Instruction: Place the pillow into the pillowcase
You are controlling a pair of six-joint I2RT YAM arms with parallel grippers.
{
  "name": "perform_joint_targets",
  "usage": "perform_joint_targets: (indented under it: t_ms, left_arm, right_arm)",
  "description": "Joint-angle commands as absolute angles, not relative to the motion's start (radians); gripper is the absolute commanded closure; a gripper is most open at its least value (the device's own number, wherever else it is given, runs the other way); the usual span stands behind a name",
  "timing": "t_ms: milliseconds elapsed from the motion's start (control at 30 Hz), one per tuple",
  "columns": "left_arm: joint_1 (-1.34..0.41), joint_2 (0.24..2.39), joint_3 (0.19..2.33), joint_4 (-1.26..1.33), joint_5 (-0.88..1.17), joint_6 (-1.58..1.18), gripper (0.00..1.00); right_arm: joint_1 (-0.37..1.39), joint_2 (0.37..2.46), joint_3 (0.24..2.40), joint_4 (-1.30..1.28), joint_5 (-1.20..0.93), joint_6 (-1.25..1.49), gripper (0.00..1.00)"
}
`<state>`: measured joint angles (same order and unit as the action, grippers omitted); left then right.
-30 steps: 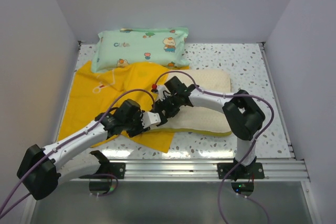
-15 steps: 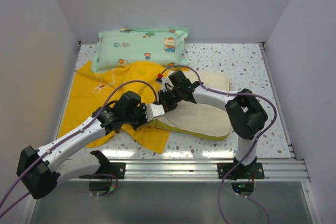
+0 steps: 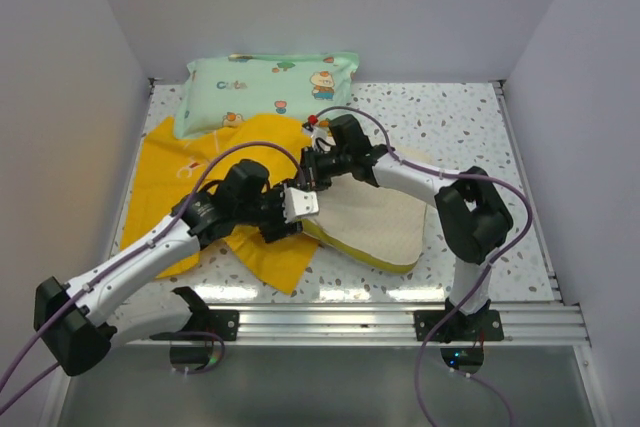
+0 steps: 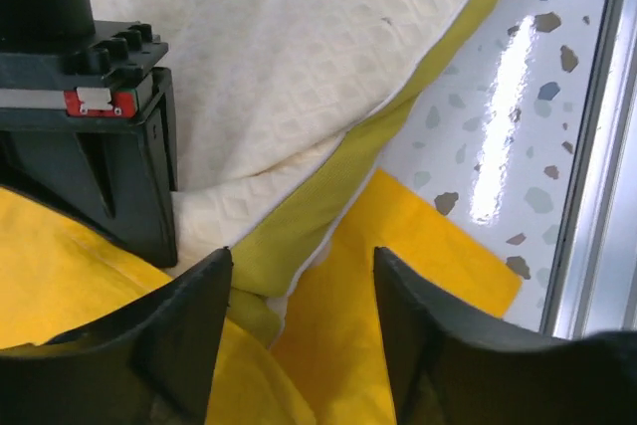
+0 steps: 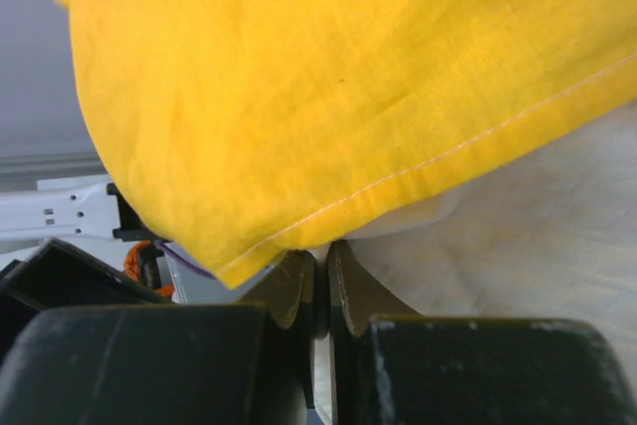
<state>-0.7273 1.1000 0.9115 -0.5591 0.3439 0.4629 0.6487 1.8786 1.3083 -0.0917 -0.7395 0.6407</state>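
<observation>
Nearest, the left gripper [image 4: 299, 281] has its jaws spread wide, with the yellow edge band of the pillow [image 3: 375, 227] and a fold of the pillowcase [image 3: 190, 172] between them. The cream pillow lies on the speckled surface [image 3: 455, 127], its left end meeting the pillowcase. Just beyond, the right gripper [image 5: 318, 271] has its jaws clenched on the pillowcase hem, over the pillow. Farthest back, a mint-green cartoon-print pillow [image 3: 270, 87] overlaps the pillowcase's far edge.

left hand [image 3: 297, 207], right hand [image 3: 311, 173] close together at pillow [image 3: 378, 223] corner, over pillowcase [image 3: 170, 179]; mint-green pillow [image 3: 265, 89] behind.
</observation>
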Motion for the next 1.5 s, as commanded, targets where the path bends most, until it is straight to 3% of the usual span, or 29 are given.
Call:
perform_joint_targets:
  t_ms: [0, 133, 300, 500, 767, 800, 900, 933, 967, 1033, 1200, 1367, 1467]
  left_arm:
    - [-0.732, 0.996, 0.899, -0.632, 0.296, 0.734, 0.34]
    - [-0.732, 0.904, 0.919, -0.912, 0.299, 1.143, 0.16]
    - [-0.736, 0.871, 0.847, -1.084, 0.265, 1.444, 0.10]
    - [-0.755, 0.873, 0.643, -0.931, 0.160, 1.661, 0.09]
    - [-0.756, 0.959, 0.474, -0.597, 0.048, 1.660, 0.09]
    - [-0.756, 0.959, 0.451, -0.519, 0.038, 1.663, 0.11]
    - [-0.758, 0.968, 0.408, -0.447, 0.087, 1.646, 0.31]
    - [-0.758, 0.974, 0.434, -0.451, 0.124, 1.637, 0.47]
    - [-0.759, 0.983, 0.460, -0.463, 0.220, 1.622, 0.76]
    - [-0.793, 1.025, 0.555, -0.489, 0.316, 1.527, 1.00]
    - [-0.988, 1.144, 0.757, -0.424, 0.462, 1.200, 1.00]
    - [-1.221, 1.236, 0.857, -0.199, 0.396, 0.939, 1.00]
    - [-1.252, 1.319, 0.902, -0.137, 0.405, 0.847, 1.00]
  right_arm:
    - [0.617, 1.855, 1.333, 0.126, -0.755, 0.686, 1.00]
    - [0.614, 1.845, 1.327, 0.114, -0.756, 0.672, 1.00]
    - [0.600, 1.856, 1.347, 0.049, -0.746, 0.631, 1.00]
    - [0.595, 1.882, 1.336, 0.049, -0.753, 0.618, 1.00]
    - [0.595, 1.894, 1.339, 0.026, -0.770, 0.603, 1.00]
    - [0.595, 1.894, 1.339, 0.026, -0.775, 0.603, 1.00]
    - [0.595, 1.908, 1.338, 0.034, -0.779, 0.607, 1.00]
    - [0.597, 1.913, 1.336, 0.041, -0.778, 0.620, 1.00]
    - [0.600, 1.924, 1.338, 0.060, -0.778, 0.629, 1.00]
    - [0.601, 1.934, 1.350, 0.084, -0.766, 0.662, 1.00]
    - [0.604, 1.976, 1.400, 0.172, -0.755, 0.761, 1.00]
    - [0.624, 1.996, 1.411, 0.198, -0.752, 0.796, 1.00]
    - [0.649, 2.017, 1.402, 0.225, -0.739, 0.824, 1.00]
